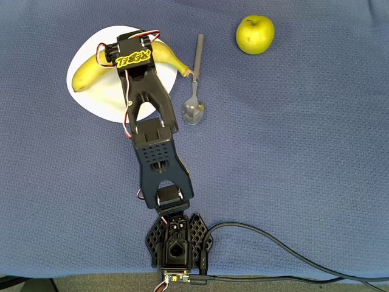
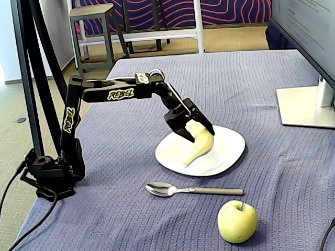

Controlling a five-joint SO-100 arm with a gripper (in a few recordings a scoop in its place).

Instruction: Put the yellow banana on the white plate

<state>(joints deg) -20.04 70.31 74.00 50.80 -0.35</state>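
The black arm is reaching out from its base at the edge of the blue cloth-covered table [image 2: 272, 172] and is hanging over the white plate [image 2: 230, 149], with its gripper [image 2: 194, 130] pointing down at the yellow banana [image 2: 201, 145]. In the fixed view the two black fingers [image 2: 180, 130] are sitting on either side of the banana's upper end and closing against it, so the gripper is clamping the fruit; the banana is tilting, its lower end hanging just above the plate's surface and its upper end lifted between the fingers. In the overhead view the banana [image 1: 88, 72] is hanging over the plate [image 1: 100, 103], curving from the plate's left side to its right rim, with the arm's wrist covering its middle. A metal spoon [image 1: 195, 91] is lying on the cloth just beside the plate's right edge in that view, its bowl facing the arm's base. A green-yellow apple [image 1: 255, 34] is sitting well apart from the plate, beyond the spoon. In the fixed view the spoon [image 2: 188, 190] and the apple [image 2: 237, 221] are lying in front of the plate.
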